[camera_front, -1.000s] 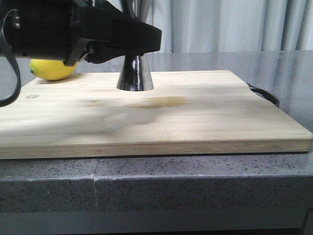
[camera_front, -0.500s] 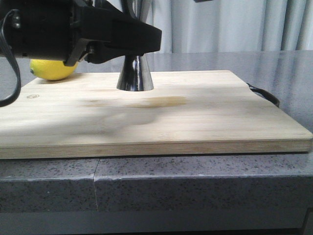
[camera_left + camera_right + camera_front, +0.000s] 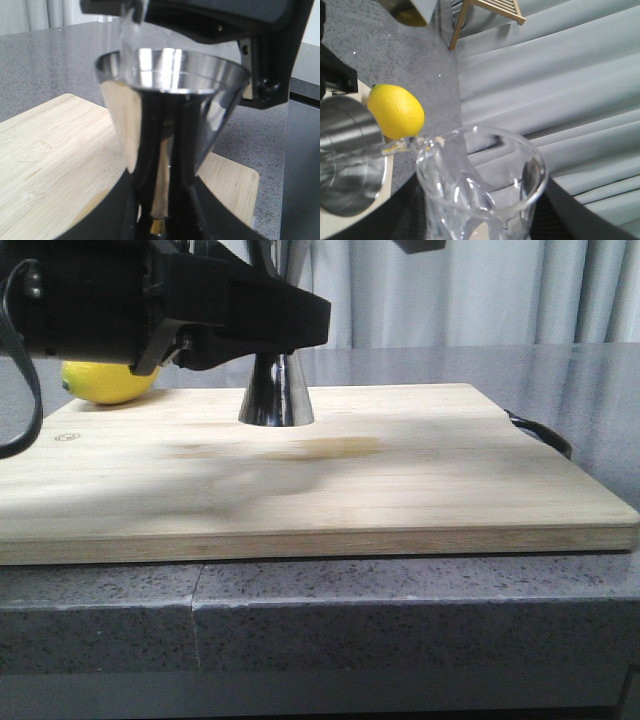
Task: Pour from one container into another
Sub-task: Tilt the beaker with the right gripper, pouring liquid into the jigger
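The left gripper (image 3: 162,220) has its dark jaws closed on the waist of the jigger (image 3: 170,110), a mirror-bright steel hourglass with a gold band; its flared base hangs above the pale wooden board (image 3: 330,480). The right gripper (image 3: 475,230) clasps the clear glass beaker (image 3: 480,185), tilted so its lip hangs over the jigger's round rim. Beyond the beaker lies a smooth yellow lemon (image 3: 396,111) on a corner of the board.

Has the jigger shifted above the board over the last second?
No. The jigger's base hangs at the same spot near the board's back edge, beside the same stain, in all front views.
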Robot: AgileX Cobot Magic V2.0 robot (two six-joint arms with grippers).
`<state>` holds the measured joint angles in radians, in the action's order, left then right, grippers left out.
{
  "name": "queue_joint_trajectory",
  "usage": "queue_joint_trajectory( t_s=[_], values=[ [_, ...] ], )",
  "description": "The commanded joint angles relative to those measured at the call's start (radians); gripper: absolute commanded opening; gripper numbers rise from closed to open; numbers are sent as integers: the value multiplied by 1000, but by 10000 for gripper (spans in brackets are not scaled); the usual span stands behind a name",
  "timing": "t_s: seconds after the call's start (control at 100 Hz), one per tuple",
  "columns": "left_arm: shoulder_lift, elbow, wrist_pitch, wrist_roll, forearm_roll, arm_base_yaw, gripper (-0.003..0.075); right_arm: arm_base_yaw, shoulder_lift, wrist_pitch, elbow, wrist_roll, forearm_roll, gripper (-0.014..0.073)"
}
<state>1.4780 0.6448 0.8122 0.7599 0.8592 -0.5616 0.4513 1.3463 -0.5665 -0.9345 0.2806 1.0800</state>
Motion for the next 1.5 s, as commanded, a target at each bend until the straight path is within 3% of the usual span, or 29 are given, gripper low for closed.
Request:
queue_joint_trajectory(
  t_s=[0.0,1.01,1.49],
  values=[
    [-25,26,69,9,-37,-9,-20,-2,-39,-39,-37,22,-31,160],
    [-25,26,63,9,-37,-9,-20,-2,-39,-16,-37,193,-6,160],
    [-25,26,61,9,-37,-9,-20,-2,-39,-16,-37,193,20,160]
  ],
)
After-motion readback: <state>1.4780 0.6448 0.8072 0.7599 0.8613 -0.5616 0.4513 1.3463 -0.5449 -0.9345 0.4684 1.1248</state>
